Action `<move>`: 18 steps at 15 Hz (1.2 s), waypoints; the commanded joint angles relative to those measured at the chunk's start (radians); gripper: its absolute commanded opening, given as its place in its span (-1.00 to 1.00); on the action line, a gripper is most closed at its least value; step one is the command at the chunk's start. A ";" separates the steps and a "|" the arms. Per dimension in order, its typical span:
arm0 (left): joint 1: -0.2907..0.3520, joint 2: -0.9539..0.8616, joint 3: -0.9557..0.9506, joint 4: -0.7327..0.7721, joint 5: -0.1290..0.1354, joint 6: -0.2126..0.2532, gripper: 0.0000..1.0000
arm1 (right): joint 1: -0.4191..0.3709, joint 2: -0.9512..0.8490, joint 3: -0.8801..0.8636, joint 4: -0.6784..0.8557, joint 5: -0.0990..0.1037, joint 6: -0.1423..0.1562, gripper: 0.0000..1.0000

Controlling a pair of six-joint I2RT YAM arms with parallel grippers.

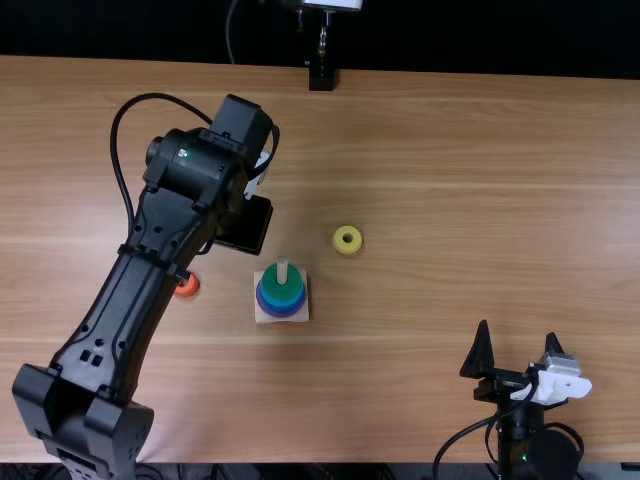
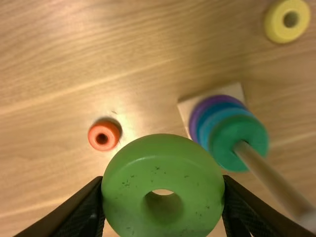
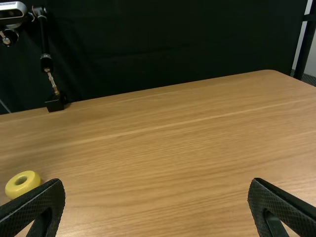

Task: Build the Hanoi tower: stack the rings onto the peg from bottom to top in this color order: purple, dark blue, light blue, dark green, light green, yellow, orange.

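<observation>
Left arm: I have it spanning the table on the left side of the peg base [image 1: 260,313], its forearm partly covering the orange ring [image 1: 188,286] from above; its cable loops out beside it.
Left gripper [image 1: 245,225]: beyond the peg base and somewhat left, fingers clamped on the light green ring [image 2: 163,163].
Light green ring: raised above the table in my left gripper, off the peg, its hole visible in the left wrist view.
Right gripper [image 1: 518,335]: fingers apart, nothing between them; I have it right of the peg base and nearer the table's near edge, well apart from the base.
Orange ring: flat on the table, left of the peg base.
Yellow ring [image 1: 338,246]: flat on the table, right of the peg base and farther out.
Camera stand [image 1: 322,76]: well beyond the peg base, at the table's far edge, in front of a black curtain [image 3: 163,44].
Peg [image 1: 283,266]: upright on its square base, tip showing above the stack.
Peg contents: from the bottom I read purple ring [image 2: 194,118], dark blue ring [image 2: 201,119], light blue ring [image 2: 210,124], dark green ring [image 2: 224,136].
</observation>
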 commanded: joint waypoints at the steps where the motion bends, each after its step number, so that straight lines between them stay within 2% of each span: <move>1: -0.023 -0.038 0.044 -0.027 0.002 -0.061 -1.00 | -0.007 -0.012 -0.015 -0.011 -0.002 0.002 1.00; 3: -0.062 -0.043 0.072 -0.066 0.002 -0.102 -1.00 | -0.004 -0.012 -0.015 -0.011 -0.002 0.002 1.00; 10: -0.155 -0.038 0.100 -0.066 0.001 -0.166 -1.00 | -0.007 -0.012 -0.014 -0.011 -0.002 0.002 1.00; 18: -0.178 0.004 0.093 -0.060 0.004 -0.168 -1.00 | -0.007 -0.012 -0.014 -0.011 -0.002 0.002 1.00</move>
